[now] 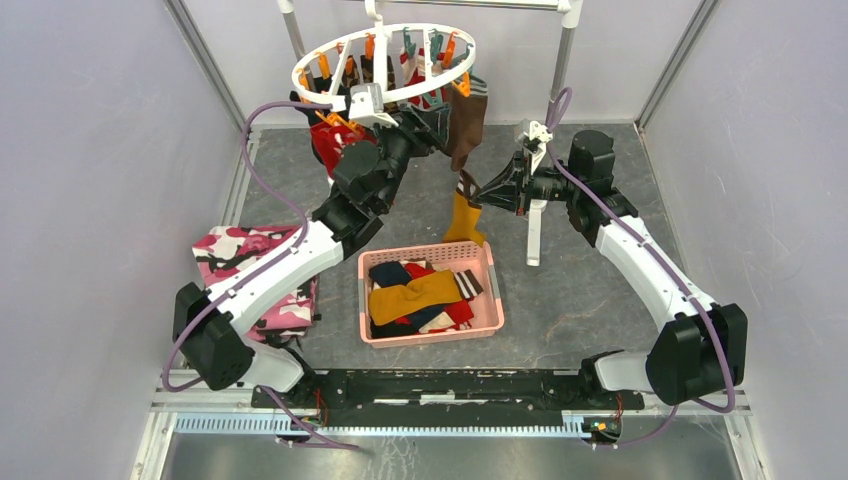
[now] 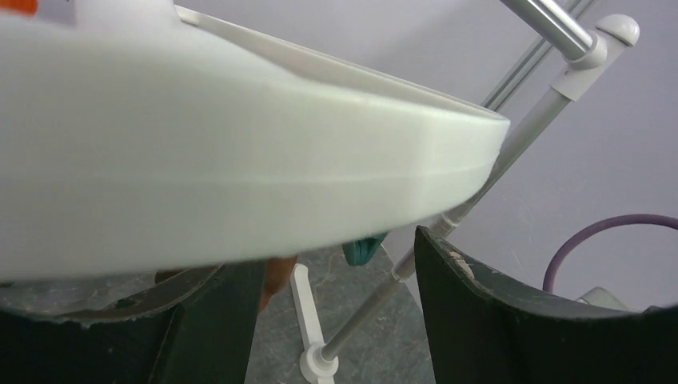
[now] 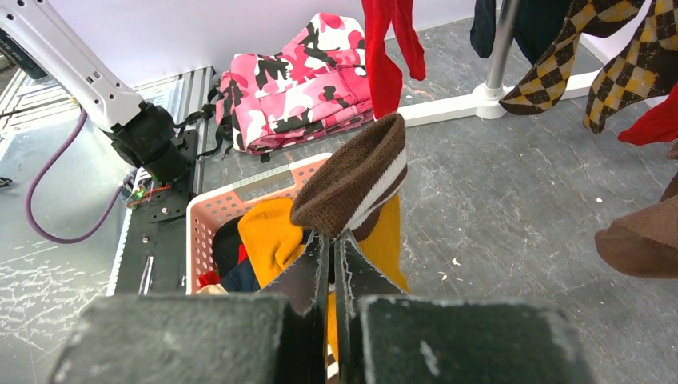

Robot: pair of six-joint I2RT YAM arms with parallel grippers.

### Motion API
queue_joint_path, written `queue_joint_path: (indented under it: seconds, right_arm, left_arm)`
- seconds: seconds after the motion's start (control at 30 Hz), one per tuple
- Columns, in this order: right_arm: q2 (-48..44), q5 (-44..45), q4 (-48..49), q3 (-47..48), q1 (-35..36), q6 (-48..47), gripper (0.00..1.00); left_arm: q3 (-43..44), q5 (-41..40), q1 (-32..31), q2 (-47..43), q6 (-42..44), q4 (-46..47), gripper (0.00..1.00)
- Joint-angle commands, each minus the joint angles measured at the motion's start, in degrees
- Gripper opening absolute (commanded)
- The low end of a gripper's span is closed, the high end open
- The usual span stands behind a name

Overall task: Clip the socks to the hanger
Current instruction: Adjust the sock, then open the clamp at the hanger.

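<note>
From above, the hanger (image 1: 385, 62) hangs at the back of the table (image 1: 600, 290), with several socks already clipped to it, among them a red sock (image 1: 330, 140) and a brown sock (image 1: 468, 118). The left tool (image 1: 428, 118) reaches up under the near rim of the hanger. The right tool (image 1: 478, 192) holds a mustard sock (image 1: 462, 220), which dangles just behind the pink basket (image 1: 430, 325), well below the ring. More socks lie in the basket, and a camouflage cloth (image 1: 255, 270) sits to its left.

From the left wrist, the white ring fills the upper view, very close. The left tool's fingers (image 2: 480, 312) stand spread below it, with bare floor showing between them. A teal clip (image 2: 364, 250) peeks out under the rim. I cannot tell whether either finger touches the ring.

From the right wrist, the right tool's fingers (image 3: 308, 272) are pressed together, pinching the mustard sock just under its brown striped cuff. Argyle socks (image 3: 608, 48) hang from the hanger at the upper right.

My worry is the hanger, which seems to hang freely by its hook. If the left tool closes on the rim off-centre or pushes it, the ring could swing or tilt, and the clips would move out of reach. The sock is held by a thin pinch, so it could slip out on the way up or snag on the brown sock beside its path.
</note>
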Motion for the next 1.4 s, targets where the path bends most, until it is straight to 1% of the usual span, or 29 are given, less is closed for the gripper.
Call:
queue_joint_path:
  seconds: [0.0,0.13,0.37,0.6,0.73,0.87,0.97,1.13,1.2,1.3,1.37]
  right_arm:
    - [-1.63,-0.82,2.24,0.09,0.02,1.41,0.0]
    - [-1.69,-0.82,2.18,0.03,0.04,1.48,0.0]
    - [-1.85,-0.91,1.93,0.1,0.08,1.32,0.0]
    - [-1.93,-0.82,1.66,0.12,0.08,1.09,0.0]
    - [-2.07,-0.68,1.22,0.11,0.02,0.78,0.0]
    - [-2.07,-0.32,0.74,0.1,-0.02,0.09,0.0]
    - [-2.07,0.18,0.35,0.14,-0.02,-0.38,0.0]
    - [-1.84,0.74,0.16,0.21,0.05,-0.61,0.0]
    - [-1.89,0.85,0.08,0.18,0.02,-0.72,0.0]
    - [-1.85,1.04,-0.01,0.29,0.11,-0.83,0.0]
    - [-1.73,1.18,-0.09,0.42,0.01,-0.79,0.0]
  left_arm:
    - [3.89,-3.35,-0.11,1.82,2.49,6.04,0.73]
    - [5.15,-3.95,-0.19,3.37,2.33,8.23,0.73]
    - [6.54,-5.4,-0.2,5.32,3.04,10.88,0.65]
    - [8.2,-4.97,-0.15,7.16,4.16,12.71,0.63]
    - [8.78,-4.5,-0.19,7.76,4.32,13.12,0.53]
    - [8.48,-4.57,-0.19,7.4,4.42,13.32,0.45]
    - [8.53,-4.48,-0.19,7.12,4.36,13.24,0.35]
    - [8.68,-4.17,-0.19,6.81,4.2,12.92,0.22]
    - [8.67,-4.13,-0.19,6.72,4.2,12.89,0.16]
    - [8.7,-4.05,-0.19,6.48,3.83,12.94,0.04]
    - [8.59,-4.04,-0.28,6.19,3.6,12.87,0.02]
